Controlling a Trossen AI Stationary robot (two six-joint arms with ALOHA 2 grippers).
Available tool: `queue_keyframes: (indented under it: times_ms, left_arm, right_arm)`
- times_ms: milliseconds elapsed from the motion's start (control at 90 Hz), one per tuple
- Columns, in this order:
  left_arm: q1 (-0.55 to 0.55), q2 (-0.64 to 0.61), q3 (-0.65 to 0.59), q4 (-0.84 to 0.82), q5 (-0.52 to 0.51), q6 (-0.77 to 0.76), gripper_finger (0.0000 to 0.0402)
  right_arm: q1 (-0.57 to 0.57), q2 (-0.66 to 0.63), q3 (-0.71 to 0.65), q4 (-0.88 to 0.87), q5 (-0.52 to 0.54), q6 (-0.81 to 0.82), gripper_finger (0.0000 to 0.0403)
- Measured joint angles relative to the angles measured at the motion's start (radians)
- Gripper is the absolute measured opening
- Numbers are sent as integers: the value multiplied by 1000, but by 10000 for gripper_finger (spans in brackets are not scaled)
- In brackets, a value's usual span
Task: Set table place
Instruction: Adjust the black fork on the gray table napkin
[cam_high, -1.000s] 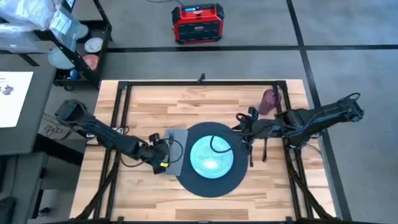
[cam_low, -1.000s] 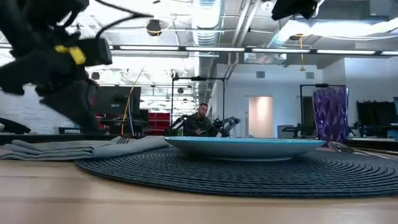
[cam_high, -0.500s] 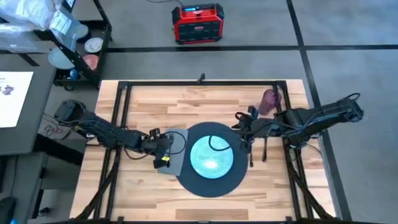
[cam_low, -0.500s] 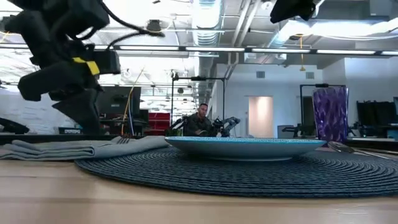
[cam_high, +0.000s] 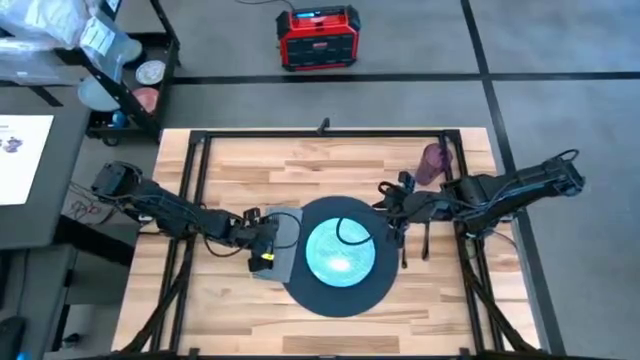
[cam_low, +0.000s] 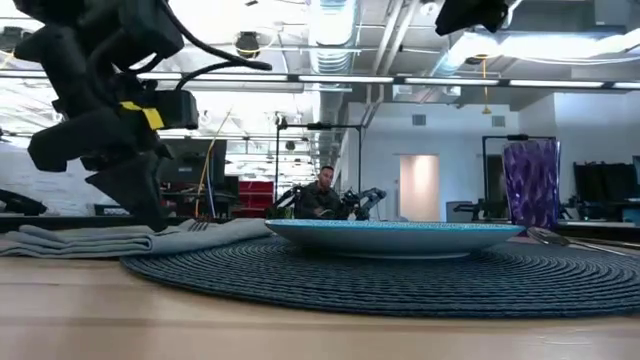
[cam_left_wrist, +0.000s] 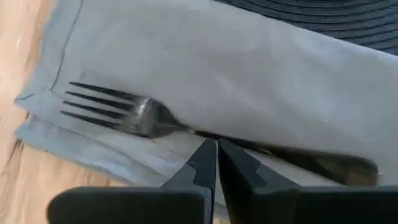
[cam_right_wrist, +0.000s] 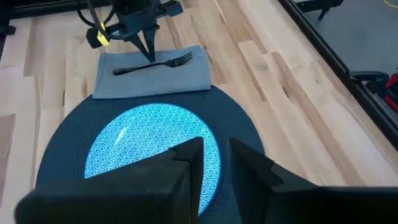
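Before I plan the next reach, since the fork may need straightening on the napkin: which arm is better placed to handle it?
Left. The left gripper, fingers shut, hangs right over the fork on the napkin. The right gripper sits across the plate, on the mat's far side from it.

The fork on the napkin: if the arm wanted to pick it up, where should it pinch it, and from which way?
Probably mid-handle, from straight above. The fork lies flat on the napkin, so only its thin edges offer grip; fingers should straddle the slim handle crosswise. The tines are wide and rigid. The left gripper sits closed right by the handle and would need to open first.
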Motion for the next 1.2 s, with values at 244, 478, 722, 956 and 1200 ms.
queue_keyframes:
  times_ms: [244, 478, 722, 956, 1200]
  left_arm:
    - [14, 0, 0, -9, -1, 7, 0]
    - [25, 0, 0, -16, 1, 19, 0]
    - [39, 31, 0, 24, 20, 38, 0]
    - [39, 70, 3, 87, 27, 65, 0]
    - [37, 21, -1, 36, -23, 53, 0]
  right_arm:
    - [1, 0, 0, -1, 0, 3, 60]
    - [1, 0, 0, -2, 0, 2, 60]
    - [1, 0, 0, 0, 0, 2, 60]
    - [1, 0, 0, -2, 0, 7, 60]
    - [1, 0, 0, -8, 0, 7, 60]
